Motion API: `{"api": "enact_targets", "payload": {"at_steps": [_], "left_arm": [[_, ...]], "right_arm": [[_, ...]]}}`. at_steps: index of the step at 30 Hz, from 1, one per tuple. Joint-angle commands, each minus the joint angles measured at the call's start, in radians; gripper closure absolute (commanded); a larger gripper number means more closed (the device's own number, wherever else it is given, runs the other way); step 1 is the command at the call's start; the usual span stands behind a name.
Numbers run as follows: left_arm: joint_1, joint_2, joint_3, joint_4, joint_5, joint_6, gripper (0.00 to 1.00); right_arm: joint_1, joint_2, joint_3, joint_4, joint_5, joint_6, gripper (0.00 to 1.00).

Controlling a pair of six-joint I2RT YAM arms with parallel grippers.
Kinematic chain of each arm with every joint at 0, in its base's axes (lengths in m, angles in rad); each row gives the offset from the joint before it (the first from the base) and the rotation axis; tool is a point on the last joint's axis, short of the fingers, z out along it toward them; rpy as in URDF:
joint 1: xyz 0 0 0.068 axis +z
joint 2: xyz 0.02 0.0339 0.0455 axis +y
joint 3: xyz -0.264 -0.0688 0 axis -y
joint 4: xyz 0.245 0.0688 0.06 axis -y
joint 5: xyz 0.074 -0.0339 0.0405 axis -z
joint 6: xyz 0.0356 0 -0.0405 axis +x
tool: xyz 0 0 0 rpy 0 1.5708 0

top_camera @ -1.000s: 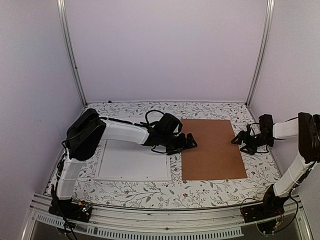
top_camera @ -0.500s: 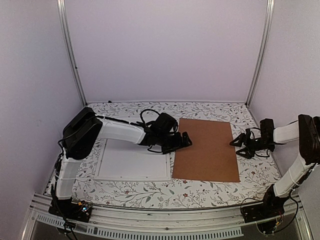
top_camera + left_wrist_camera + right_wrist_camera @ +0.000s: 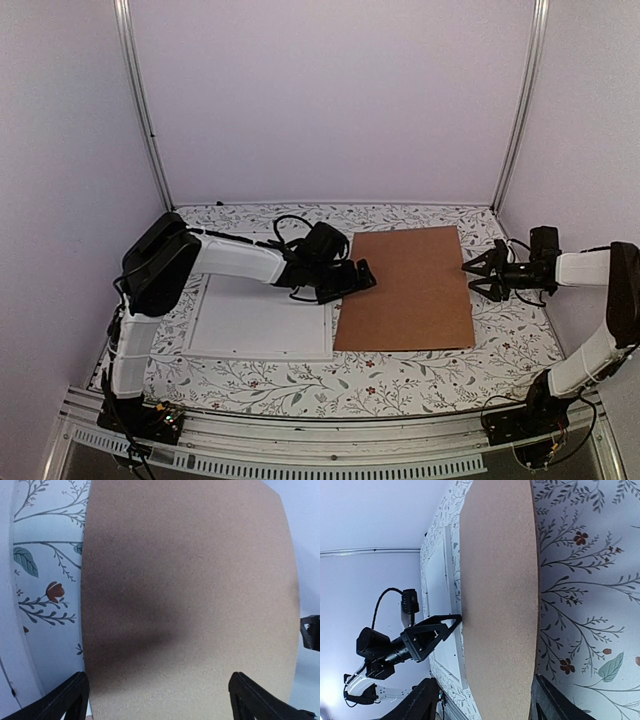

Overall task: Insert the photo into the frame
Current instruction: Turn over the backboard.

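Plain lilac walls (image 3: 330, 100), metal corner posts (image 3: 143, 110), floral-print tabletop (image 3: 400, 385).

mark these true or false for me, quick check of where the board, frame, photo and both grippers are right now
1. The brown backing board lies flat on the table between the two grippers. True.
2. The photo is already lying in the frame. False: no photo shows in any view, and the frame shows only plain white inside.
3. The left gripper has its jaws shut. False: they stand wide open at the board's left edge.
4. The frame lies to the left of the backing board. True.
5. The right gripper hovers over the frame. False: it is at the board's right edge, far from the frame.
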Motion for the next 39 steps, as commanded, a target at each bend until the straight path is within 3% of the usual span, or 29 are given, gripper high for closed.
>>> {"api": "enact_targets", "payload": {"at_steps": [1, 17, 39], "left_arm": [[-0.03, 0.022, -0.036, 0.001, 0.107, -0.013, 0.01], [-0.029, -0.051, -0.079, 0.048, 0.134, -0.026, 0.01], [-0.009, -0.283, -0.206, 0.117, 0.1, -0.031, 0.01]], "right_arm": [[0.048, -0.076, 0.033, 0.03, -0.25, 0.079, 0.34], [0.273, -0.121, 0.166, 0.189, -0.245, 0.243, 0.36], [0.548, 0.152, 0.501, 0.298, -0.166, 0.331, 0.37]]}}
